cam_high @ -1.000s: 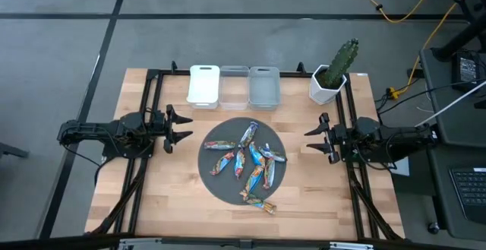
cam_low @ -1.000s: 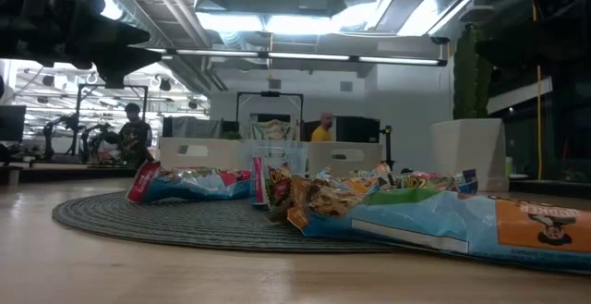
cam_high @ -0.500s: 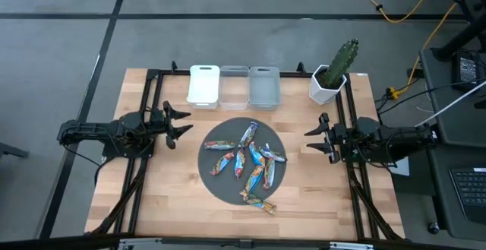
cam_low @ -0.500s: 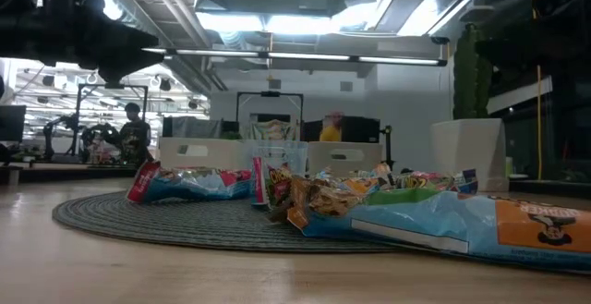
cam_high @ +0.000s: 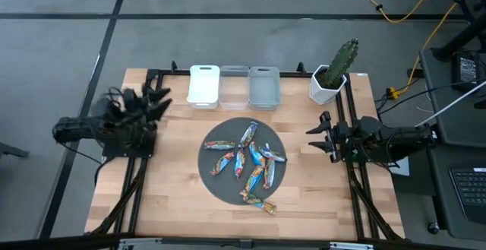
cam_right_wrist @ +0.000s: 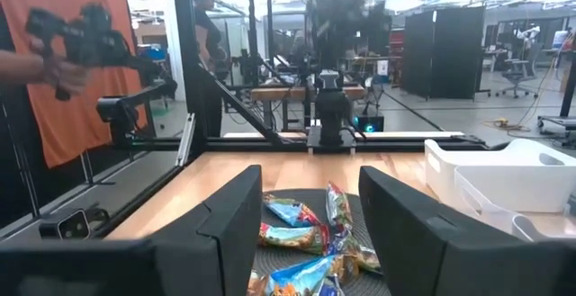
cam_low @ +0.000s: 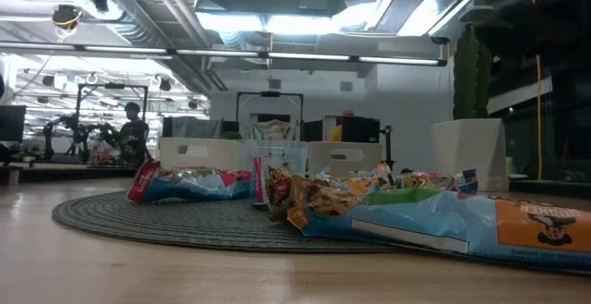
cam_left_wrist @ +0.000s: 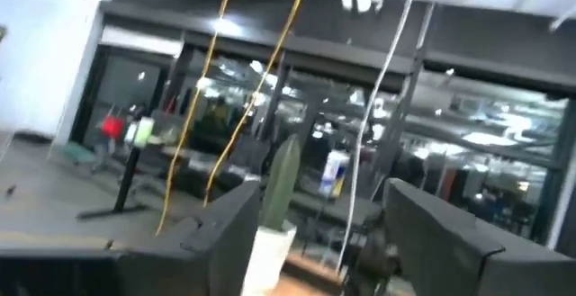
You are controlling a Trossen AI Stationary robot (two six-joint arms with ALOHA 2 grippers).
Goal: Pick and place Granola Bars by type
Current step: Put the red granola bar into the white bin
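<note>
The granola bars lie in a loose heap on a round dark mat at the table's middle; one bar rests across the mat's near edge. They also show in the low view and the right wrist view. My left gripper is open and raised over the table's far left part, well clear of the bars; its wrist view looks level across the room. My right gripper is open, level, to the right of the mat, pointing at the bars.
A white bin, a clear bin and a grey bin stand in a row at the far edge. A cactus in a white pot stands at the far right. Bare wood surrounds the mat. People show in the room behind.
My left gripper has risen and swung from beside the mat toward the table's far left corner, tipping upward; it stays open. The right arm and the bars have kept still.
</note>
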